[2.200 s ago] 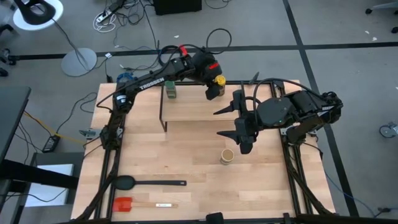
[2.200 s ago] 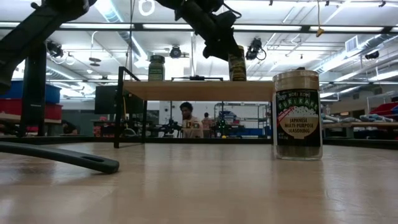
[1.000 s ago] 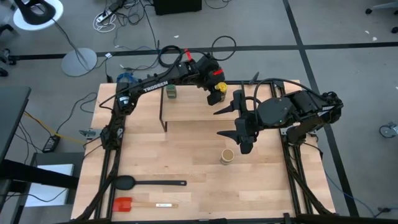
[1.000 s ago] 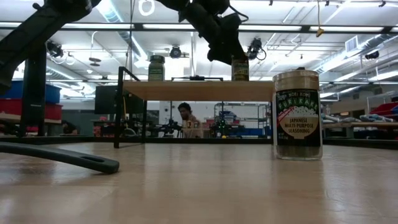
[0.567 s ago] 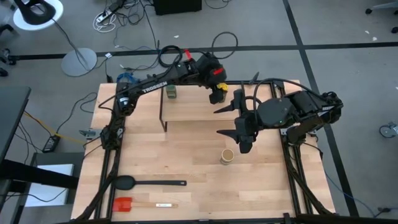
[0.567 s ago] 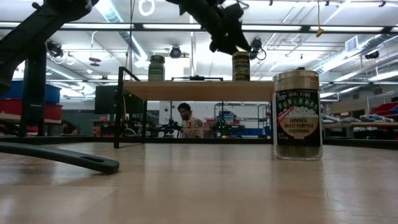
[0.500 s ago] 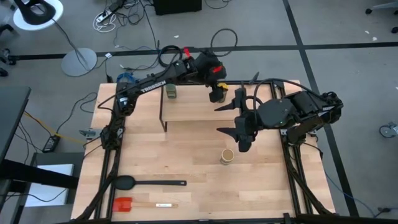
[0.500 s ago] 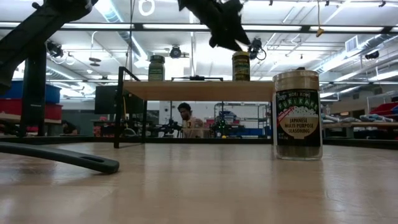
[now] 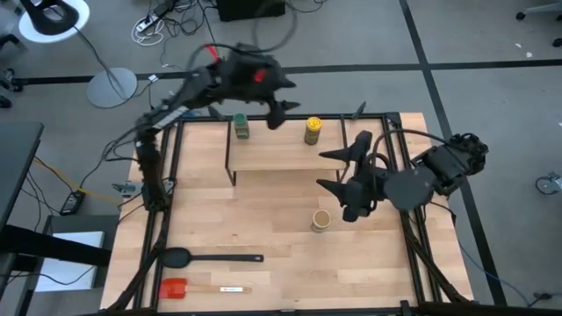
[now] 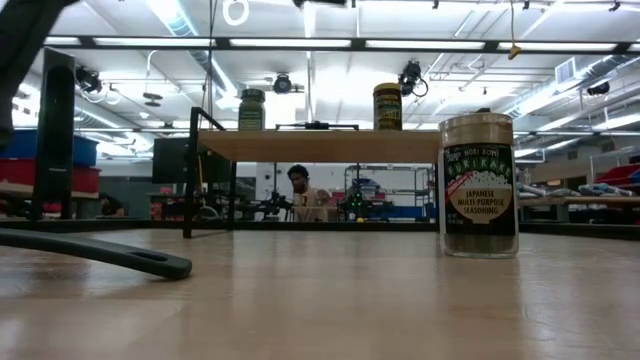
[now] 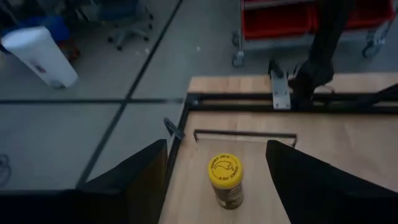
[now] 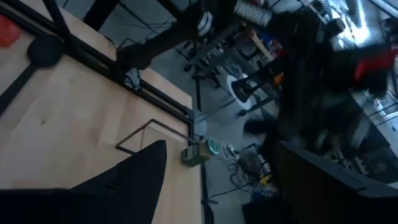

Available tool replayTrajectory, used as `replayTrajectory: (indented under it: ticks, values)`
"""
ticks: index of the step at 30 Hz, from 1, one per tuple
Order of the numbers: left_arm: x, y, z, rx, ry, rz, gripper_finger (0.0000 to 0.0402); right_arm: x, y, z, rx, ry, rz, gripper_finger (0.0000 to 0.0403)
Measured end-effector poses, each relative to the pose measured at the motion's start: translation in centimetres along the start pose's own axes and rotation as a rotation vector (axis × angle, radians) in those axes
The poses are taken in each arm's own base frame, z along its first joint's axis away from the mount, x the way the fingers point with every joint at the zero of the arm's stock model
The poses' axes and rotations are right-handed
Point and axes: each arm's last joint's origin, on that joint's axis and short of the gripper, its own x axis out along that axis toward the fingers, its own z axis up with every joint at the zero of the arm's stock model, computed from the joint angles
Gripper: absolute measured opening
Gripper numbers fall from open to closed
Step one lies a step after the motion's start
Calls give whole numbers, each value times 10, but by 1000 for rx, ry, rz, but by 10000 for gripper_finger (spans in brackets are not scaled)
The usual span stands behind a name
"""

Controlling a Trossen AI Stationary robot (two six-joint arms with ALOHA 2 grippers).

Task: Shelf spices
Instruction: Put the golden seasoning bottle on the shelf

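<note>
Two spices stand upright on their bases on the shelf: a green-lidded jar at its left end and a yellow-lidded jar toward its right. A tan-topped jar stands on the table in front of the shelf. My left gripper hangs open, high above the shelf's far edge. In its wrist view the yellow-lidded jar shows below and beyond the fingers. My right gripper is open, in the air by the shelf's right end, above and beyond the tan-topped jar.
A black spoon and a red spatula lie near the table's front left. The low view shows the shelf board on black legs, the tan-topped jar nearest, and a person far behind the table.
My left gripper has risen off the yellow-lidded jar and drawn back toward the table's far left, tipping more level. The jar stays upright on the shelf. My right gripper has rolled about its wrist and swung a little, staying by the shelf's right end.
</note>
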Motion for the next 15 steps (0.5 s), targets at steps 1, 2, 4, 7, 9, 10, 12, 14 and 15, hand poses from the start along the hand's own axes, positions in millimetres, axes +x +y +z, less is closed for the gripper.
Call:
replayTrajectory:
  ticks: [1,2,4,7,9,10,12,14,15]
  values:
    - [-12,0,3,3,-19,4,275,-1,1,-1,6,6,0,293]
    - [-25,0,6,5,-39,10,272,-1,1,-1,18,11,3,293]
    - [-51,-1,11,7,-76,27,266,2,0,-5,34,36,3,293]
    - [-93,-3,17,0,-142,46,259,9,-3,-11,74,73,21,292]
    - [-119,-4,18,-13,-168,64,257,16,-8,-15,112,86,51,293]
    - [-130,-6,18,-21,-181,66,256,20,-10,-18,129,94,65,292]
    - [-149,-10,14,-29,-181,77,255,29,-17,-22,163,106,91,292]
    - [-164,-14,10,-45,-181,88,254,39,-26,-29,199,122,114,293]
    - [-171,-16,8,-50,-178,97,254,44,-30,-32,218,131,122,293]
